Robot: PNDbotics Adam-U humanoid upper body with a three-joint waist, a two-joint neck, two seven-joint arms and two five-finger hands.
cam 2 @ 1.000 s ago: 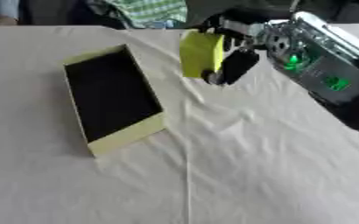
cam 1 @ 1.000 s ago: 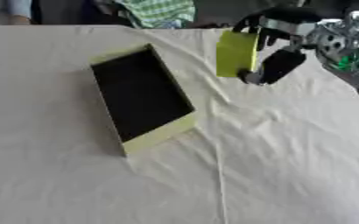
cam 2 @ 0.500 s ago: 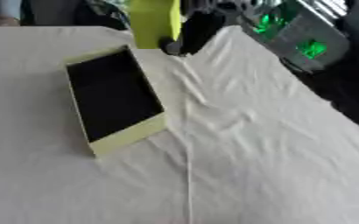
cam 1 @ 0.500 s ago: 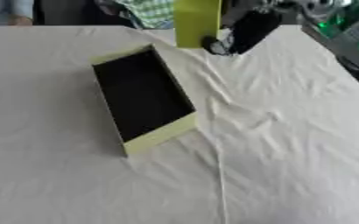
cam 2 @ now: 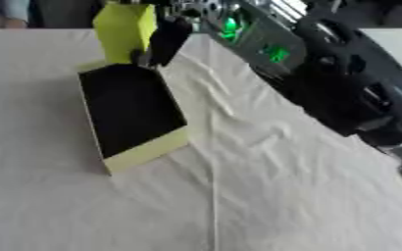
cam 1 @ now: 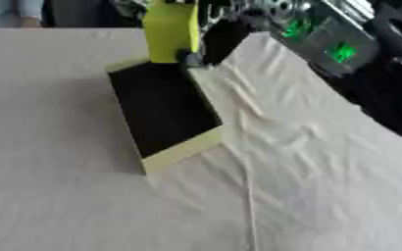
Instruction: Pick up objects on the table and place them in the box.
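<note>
Surface [cam 1: 59, 196]: one, under a wrinkled whitish cloth with a raised crease running down its middle.
Box [cam 1: 166, 112]: one, open-topped, yellow-green walls, black inside; it lies left of centre on the surface, its long side askew, far end toward the top edge.
Yellow-green block [cam 2: 124, 32]: one, flat and upright, held in the air over the far end of the box, its lower edge well above the rim, not touching it.
Right hand [cam 2: 166, 40]: one in view, reaching in from the upper right; dark fingers curled on the right side of the block, holding it.
Right arm [cam 2: 333, 83]: black with green lights, crossing the upper right corner.
Left hand: in neither view.
</note>
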